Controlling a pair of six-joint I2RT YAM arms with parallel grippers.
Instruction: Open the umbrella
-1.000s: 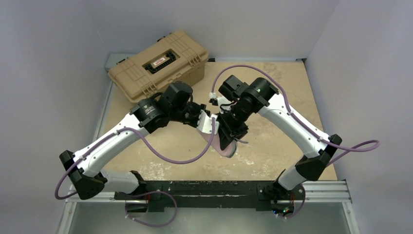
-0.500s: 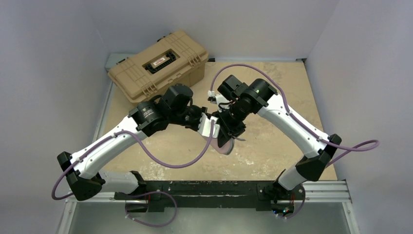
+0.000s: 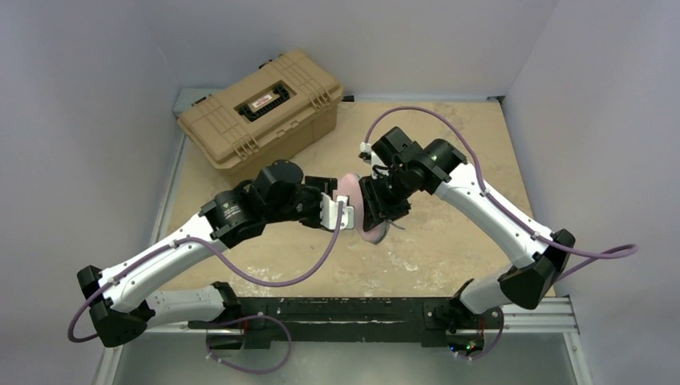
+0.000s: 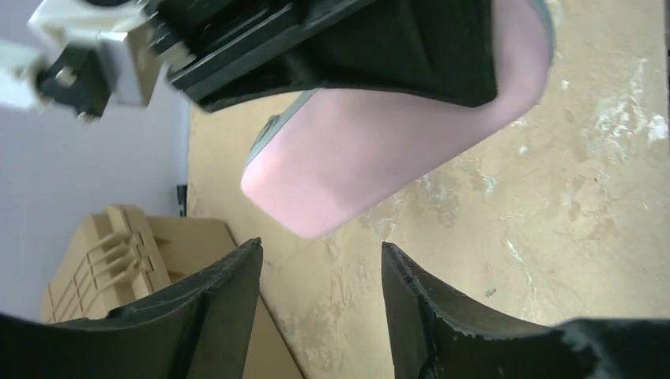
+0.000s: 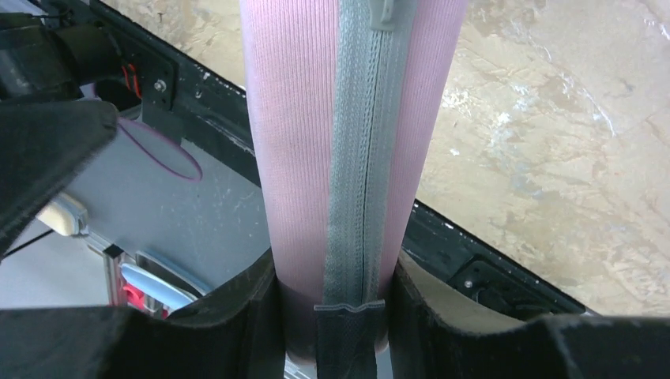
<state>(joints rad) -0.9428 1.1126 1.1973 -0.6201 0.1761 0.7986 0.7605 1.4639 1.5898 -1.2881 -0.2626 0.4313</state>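
- Table (image 3: 457, 136): tan, scuffed top with pale walls round it; the arm bases sit on a black rail at the near edge.
- Left arm (image 3: 180, 245): reaches from the near left corner in toward the middle of the table.
- Right arm (image 3: 489, 208): reaches from the near right corner in toward the middle and meets the left arm there.
- Toolbox (image 3: 261, 108): tan hard shell, lid shut, in the far left corner. It is well apart from both grippers.
- Umbrella (image 3: 350, 189): folded, held up off the surface over the middle of the table, between the two wrists. In the right wrist view it is a pale pink ribbed roll (image 5: 296, 142), and the left wrist view shows its rounded end (image 4: 355, 174).
- Right gripper (image 5: 332, 276): fingers pressed on both sides of the umbrella, pinching it (firm hold, fabric touches both pads). Its spot in the top view (image 3: 377, 210) is just right of the pink.
- Left gripper (image 4: 320, 249): fingers spread with nothing between them. The umbrella end hangs just past the fingertips, not touching as far as I can tell.
- Zip (image 5: 359, 158): grey strip running lengthwise down the roll, its end between the right fingers.
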